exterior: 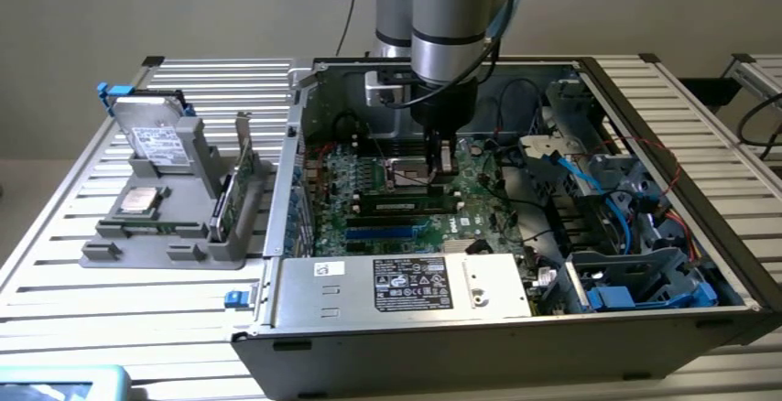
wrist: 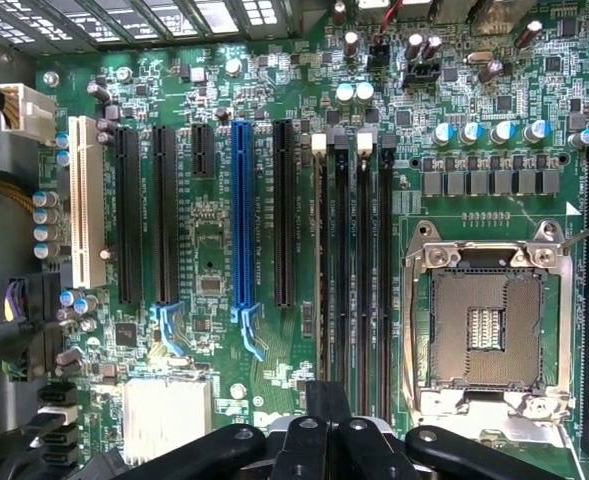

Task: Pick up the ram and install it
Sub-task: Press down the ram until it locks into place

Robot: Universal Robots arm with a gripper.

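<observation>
A green ram (exterior: pixel 404 206) with dark chips stands seated in a slot on the motherboard (exterior: pixel 483 190), between the CPU socket and the blue slots. From the wrist view it appears edge-on as a thin strip, the ram (wrist: pixel 321 270), in the memory slot nearest the black expansion slots. My gripper (exterior: pixel 442 165) hangs low over the board inside the open case, at the end of the memory slots and close to the ram. Its black fingers (wrist: pixel 304 445) are pressed together, gripper (wrist: pixel 329 428) shut, with nothing visible between them.
The open CPU socket (wrist: pixel 489 325) lies beside the memory slots. A power supply box (exterior: pixel 404 284) fills the case front, and cables and drive bays (exterior: pixel 611 227) crowd the exterior view's right. Outside the case, a grey fixture (exterior: pixel 135 236) holds a hard drive (exterior: pixel 157 135) and an expansion card (exterior: pixel 241 177).
</observation>
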